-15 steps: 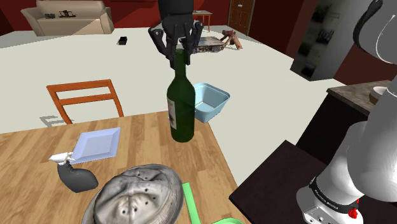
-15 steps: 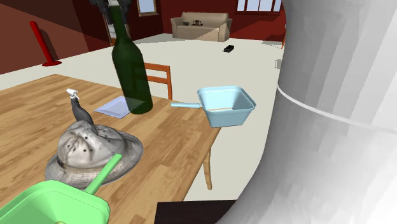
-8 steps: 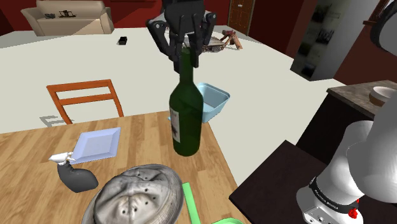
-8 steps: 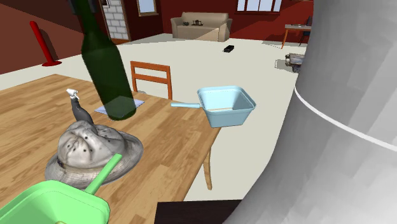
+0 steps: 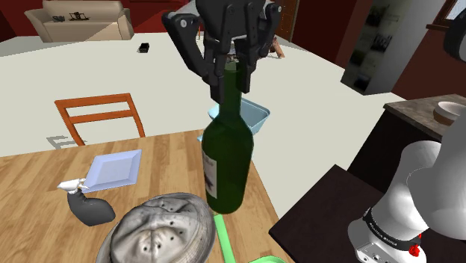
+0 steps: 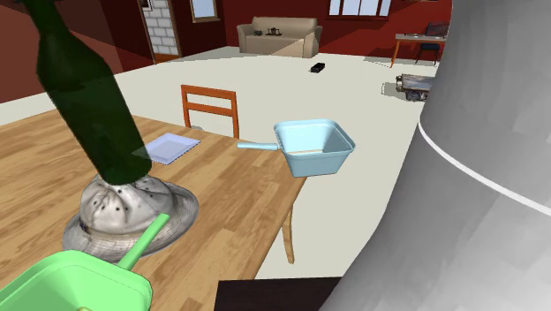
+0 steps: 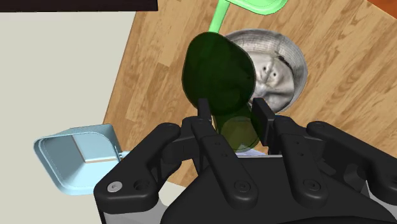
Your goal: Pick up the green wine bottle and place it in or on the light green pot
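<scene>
My black gripper (image 5: pixel 230 69) is shut on the neck of the dark green wine bottle (image 5: pixel 227 161), which hangs above the wooden table (image 5: pixel 172 168). In the second exterior view the bottle (image 6: pixel 93 106) tilts, its base overlapping the grey hat (image 6: pixel 132 212). The light green pot (image 6: pixel 75 283) lies at the table's near corner, its long handle (image 6: pixel 146 240) pointing toward the hat. In the wrist view my gripper (image 7: pixel 232 111) clasps the bottle (image 7: pixel 219 73), with the hat (image 7: pixel 277 67) and the green pot's handle (image 7: pixel 219 16) beyond it.
A light blue pot (image 6: pixel 313 146) sits at the table's edge. A pale blue square plate (image 5: pixel 113 168) and a dark spray bottle (image 5: pixel 86 205) lie on the table. A wooden chair (image 5: pixel 101 116) stands behind it. My stand (image 5: pixel 336 217) is at the shoulder view's lower right.
The gripper has carried the bottle off the table, away from the blue pot and plate, toward the hat and green pot. The bottle now hangs beside the hat.
</scene>
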### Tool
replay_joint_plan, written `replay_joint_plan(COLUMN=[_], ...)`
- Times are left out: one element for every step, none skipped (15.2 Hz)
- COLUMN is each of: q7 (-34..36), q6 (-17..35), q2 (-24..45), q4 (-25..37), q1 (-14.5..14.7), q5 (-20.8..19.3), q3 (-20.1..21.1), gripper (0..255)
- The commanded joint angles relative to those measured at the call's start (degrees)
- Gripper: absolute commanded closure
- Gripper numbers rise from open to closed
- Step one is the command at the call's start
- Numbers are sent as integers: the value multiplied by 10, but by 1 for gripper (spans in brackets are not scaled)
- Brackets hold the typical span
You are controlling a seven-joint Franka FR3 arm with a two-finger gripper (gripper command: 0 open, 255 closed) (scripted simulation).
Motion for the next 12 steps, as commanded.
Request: replay_joint_plan(q7=[32,48,64,82,100,119,138,158,179,207,201,196], q6=[-21,-29,-37,-46,-56,-66,-77,-90,-103,-124,-106,-90], q2=[4,8,14,21,29,39,50,64,80,105,87,71], q4=[22,33,45,59,74,91,110,131,156,194,162,134], q1=[17,25,35,46,57,70,84,101,120,150,138,127], q5=[-2,-5,-8,-13,-18,-25,-34,-45,-58,-80,-64,-50], q3=[16,25,34,43,53,63,73,83,94,109,102,98], gripper=[255,255,255,255,255,255,255,255,255,255,255,255])
